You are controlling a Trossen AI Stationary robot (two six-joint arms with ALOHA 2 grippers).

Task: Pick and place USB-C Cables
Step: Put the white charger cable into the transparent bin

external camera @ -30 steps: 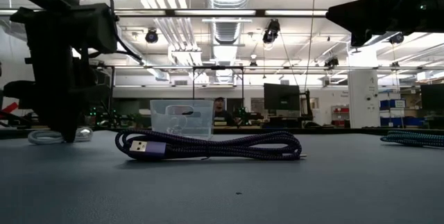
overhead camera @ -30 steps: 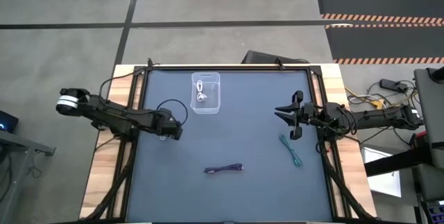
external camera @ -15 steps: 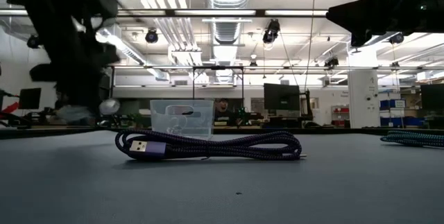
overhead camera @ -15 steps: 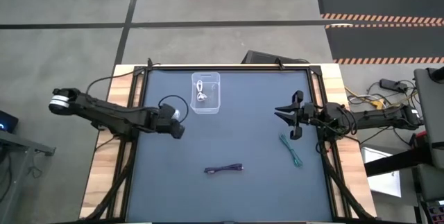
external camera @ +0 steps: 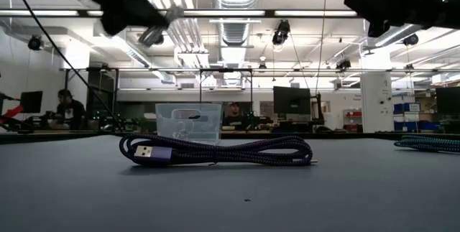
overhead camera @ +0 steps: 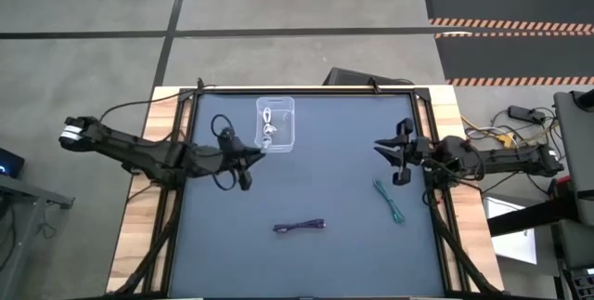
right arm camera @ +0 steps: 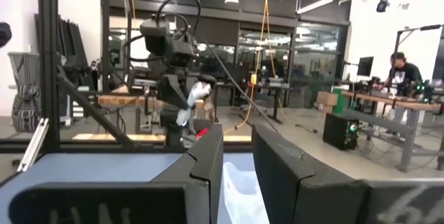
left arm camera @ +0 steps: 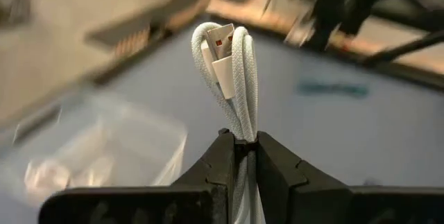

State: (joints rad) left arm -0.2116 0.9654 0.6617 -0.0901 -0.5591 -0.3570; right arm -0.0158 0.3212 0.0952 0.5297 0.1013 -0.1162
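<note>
Cable handling looks easy on weight and tricky on shape: each bundle is light, braided and limp, so I judge it best pinched across the middle of its folded loops, where all strands are caught together, not at a loose plug end. The left gripper (left arm camera: 243,153) does that now, its fingers (left arm camera: 276,168) closed tight on a white cable (left arm camera: 232,71), with the folded end and plug standing up above the fingertips. In the high view this left gripper (overhead camera: 243,163) hangs just beside the clear bin (overhead camera: 276,107), near its front left corner, lifted off the surface (overhead camera: 325,142). Another white cable (overhead camera: 269,125) already lies inside the bin. The purple cable (overhead camera: 299,227) lies on the surface near the front middle, and the teal cable (overhead camera: 390,201) lies on the right side, just in front of the right gripper (overhead camera: 401,156), which waits in the air with its fingers (right arm camera: 201,161) apart and empty.

Compared with a second ago, the left gripper has risen from the surface at the left side with the white cable and moved toward the bin; in the low view it has climbed from the surface to the top of the frame. The right arm has hardly moved, and the purple and teal cables are unmoved.
</note>
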